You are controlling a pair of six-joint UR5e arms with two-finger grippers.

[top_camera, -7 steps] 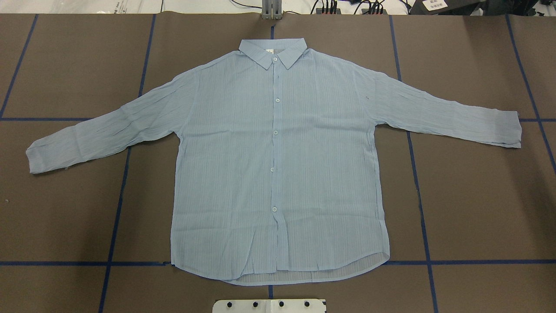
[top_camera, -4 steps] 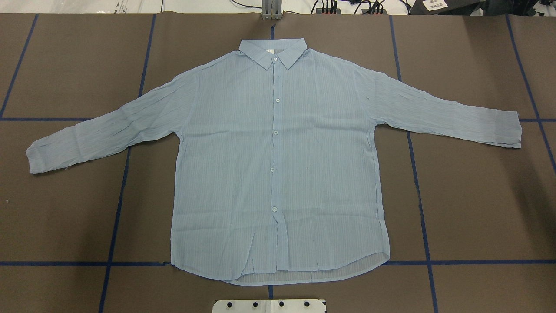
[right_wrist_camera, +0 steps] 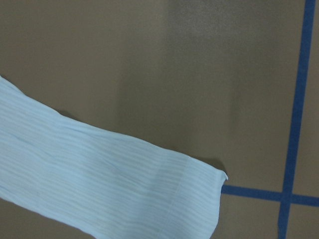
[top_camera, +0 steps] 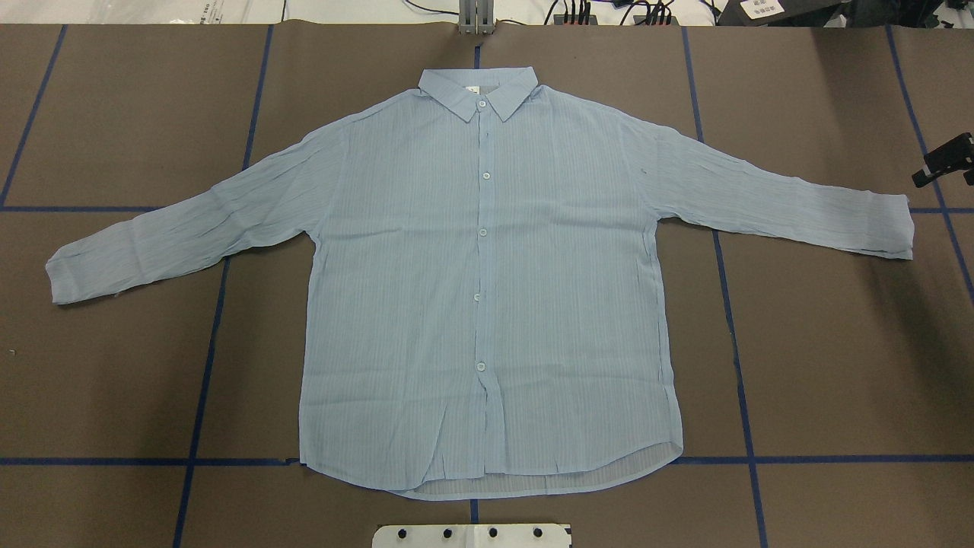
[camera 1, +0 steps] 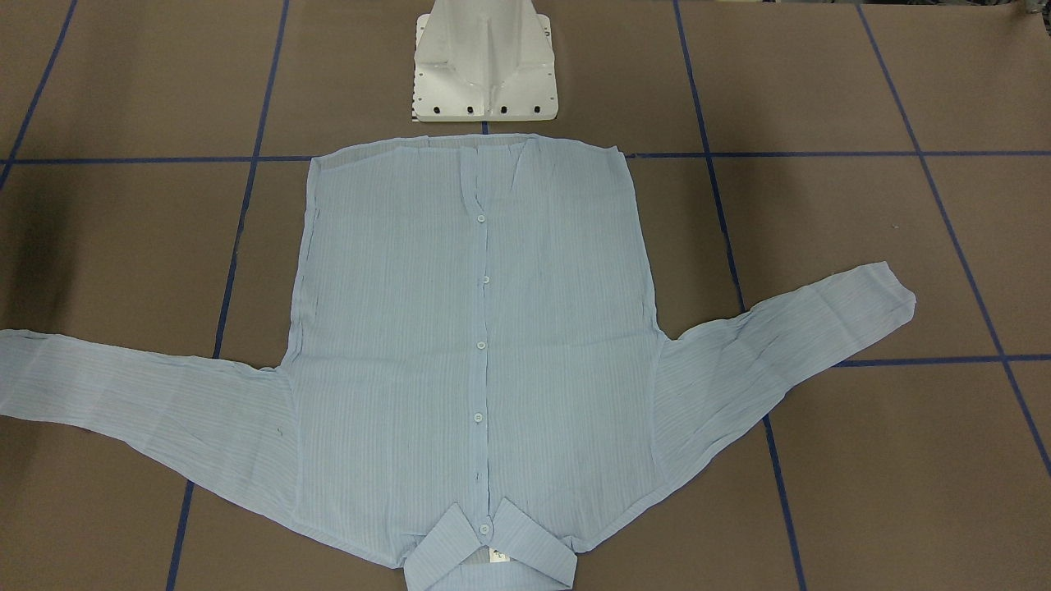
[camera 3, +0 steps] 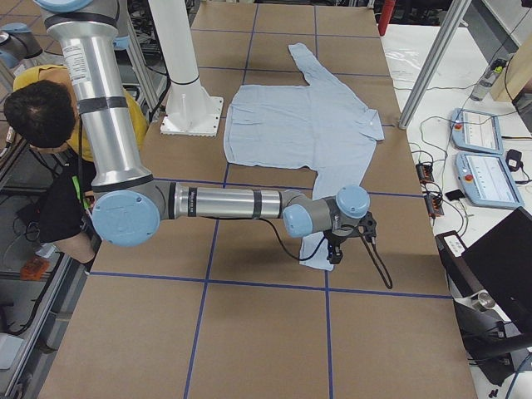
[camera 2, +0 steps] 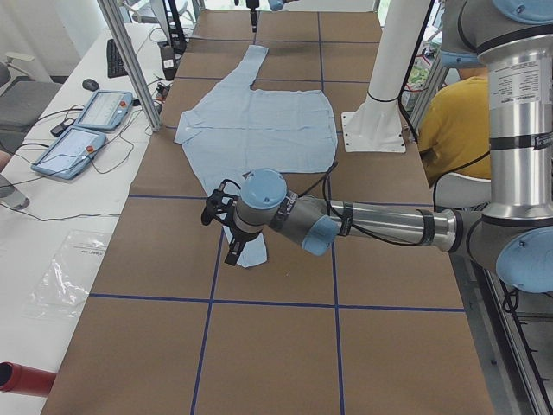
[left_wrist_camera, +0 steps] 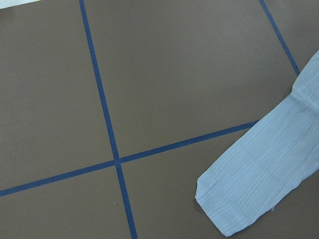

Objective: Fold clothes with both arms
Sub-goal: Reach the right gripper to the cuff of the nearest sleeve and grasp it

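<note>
1. While both arms reach out low over the table (top_camera: 837, 342), the light-blue shirt (top_camera: 487, 304) lies flat on it, front up and buttoned, with its sleeves spread to either side.
2. Its collar (top_camera: 478, 90) points away from the robot, and its hem (camera 1: 468, 144) lies just beside the white pedestal base (camera 1: 484, 66).
3. The left arm (camera 2: 380, 223) stretches nearly level above the brown surface, and the left gripper (camera 2: 221, 232) hangs over the end of the left sleeve (top_camera: 175, 228). Only the side view shows this gripper, and its fingers stand apart.
4. From the left wrist camera, the left cuff (left_wrist_camera: 249, 194) lies flat on the table near a crossing of blue tape lines (left_wrist_camera: 117, 160).
5. The right arm (camera 3: 233, 202) reaches out the same way at the other end, and the right gripper (camera 3: 347, 239) hangs over the tip of the right sleeve (top_camera: 799, 202). Only a small black part of it juts in at the right edge of the overhead view, too little to tell whether the pincer is spread or closed.
6. From the right wrist camera, the right cuff (right_wrist_camera: 189, 199) lies flat, with its corner beside a tape crossing.
7. A person (camera 3: 50, 108) in a yellow top sits behind the robot.
</note>
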